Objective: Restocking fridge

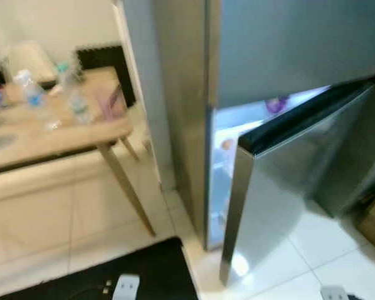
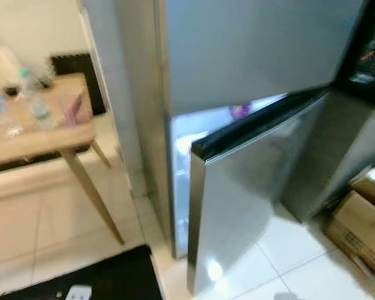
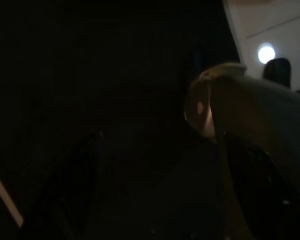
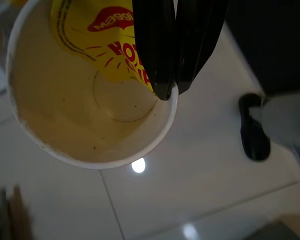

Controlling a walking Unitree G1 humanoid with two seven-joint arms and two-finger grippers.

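Bottles (image 1: pixel 34 94) stand on the wooden table (image 1: pixel 106 128), off to the left and well apart from the fridge (image 1: pixel 194 94). Its lower door (image 1: pixel 287 181) hangs ajar ahead and to the right, the lit inside showing through the gap. On the left wrist view all is dark, so I cannot tell that gripper's state. The right gripper (image 4: pixel 170 95) pinches the rim of a paper cup (image 4: pixel 85 110), low over the floor, nearer the fridge opening.

I see the fridge (image 1: pixel 269 50) ahead with its lower door (image 1: pixel 287 187) ajar, a table (image 1: pixel 56 134) with bottles (image 1: pixel 34 94) to its left, boxes (image 2: pixel 362 231) to its right.
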